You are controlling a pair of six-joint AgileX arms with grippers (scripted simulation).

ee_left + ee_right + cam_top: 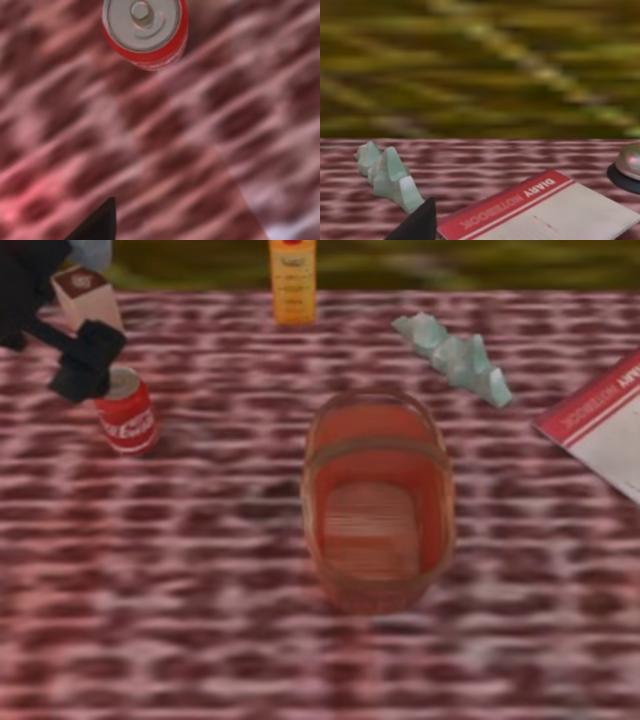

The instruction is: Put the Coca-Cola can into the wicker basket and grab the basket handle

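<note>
Far left: my left gripper [85, 365] hovers over the Coca-Cola can [127, 415], clear of it; I cannot tell how its fingers are set. The can stands upright on the tablecloth [200, 540]. Centre: wicker basket [378, 502], basket handle [375, 448] across it, well apart from the can. Behind: orange carton [293, 280]. Right: crumpled green object [455, 358], diary notebook [600, 425]. Right gripper is out of the top view.

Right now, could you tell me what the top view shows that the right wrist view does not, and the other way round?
Only the top view shows the Coca-Cola can standing upright at the table's left, the left gripper just over it, the empty wicker basket in the middle, an orange carton and a small box. Only the right wrist view shows a silver bell. Both show the notebook and the pale green crumpled thing.
</note>
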